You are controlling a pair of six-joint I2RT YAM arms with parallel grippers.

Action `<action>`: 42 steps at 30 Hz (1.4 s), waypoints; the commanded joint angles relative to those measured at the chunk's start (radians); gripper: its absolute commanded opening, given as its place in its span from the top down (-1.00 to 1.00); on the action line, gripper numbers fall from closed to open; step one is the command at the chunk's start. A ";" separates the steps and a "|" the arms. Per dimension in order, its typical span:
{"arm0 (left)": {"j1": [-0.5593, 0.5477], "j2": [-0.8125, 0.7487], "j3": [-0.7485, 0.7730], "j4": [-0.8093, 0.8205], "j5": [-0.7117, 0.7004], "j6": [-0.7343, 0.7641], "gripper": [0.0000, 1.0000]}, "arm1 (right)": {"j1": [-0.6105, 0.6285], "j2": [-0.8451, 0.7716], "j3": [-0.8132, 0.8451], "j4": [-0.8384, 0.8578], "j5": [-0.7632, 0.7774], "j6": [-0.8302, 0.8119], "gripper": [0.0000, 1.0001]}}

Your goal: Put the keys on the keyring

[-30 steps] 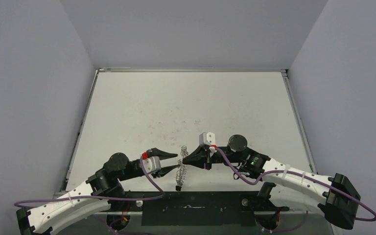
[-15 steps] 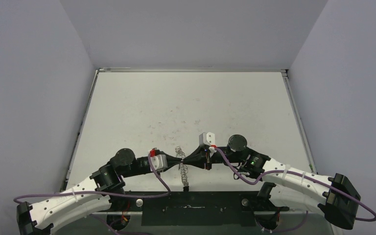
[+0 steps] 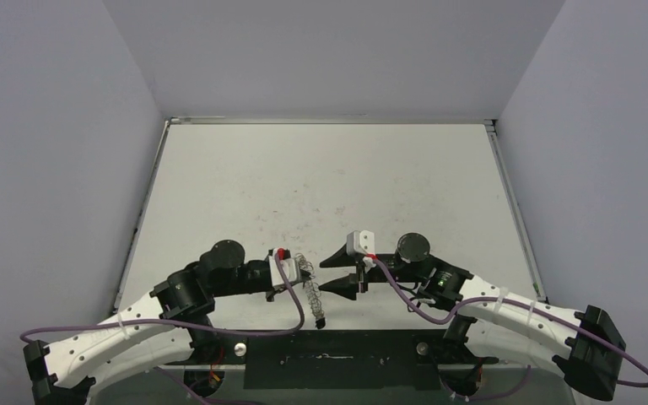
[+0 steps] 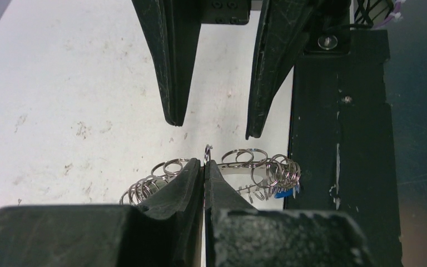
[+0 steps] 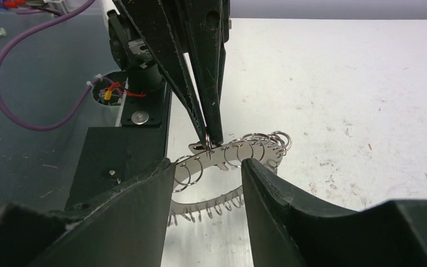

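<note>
The keyring is a silvery band hung with many small loops, seen edge-on between the two arms. My left gripper is shut on one small loop at the band's top and holds the keyring up off the table. My right gripper is open, with both fingers on the right side of the keyring, not touching it. In the right wrist view the left gripper's fingers come down onto that loop. The black-headed keys are out of view.
A blue piece hangs under the keyring's near end, close to the black base plate at the table's front edge. The white table stretches behind the grippers, with grey walls on three sides.
The left gripper closed in from the left and shut on a loop of the keyring. The right gripper, shut on the keyring before, opened and let it go.
</note>
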 commanded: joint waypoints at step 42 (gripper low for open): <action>-0.003 0.249 0.345 -0.337 0.007 0.070 1.00 | 0.039 0.127 0.073 0.085 0.057 -0.012 1.00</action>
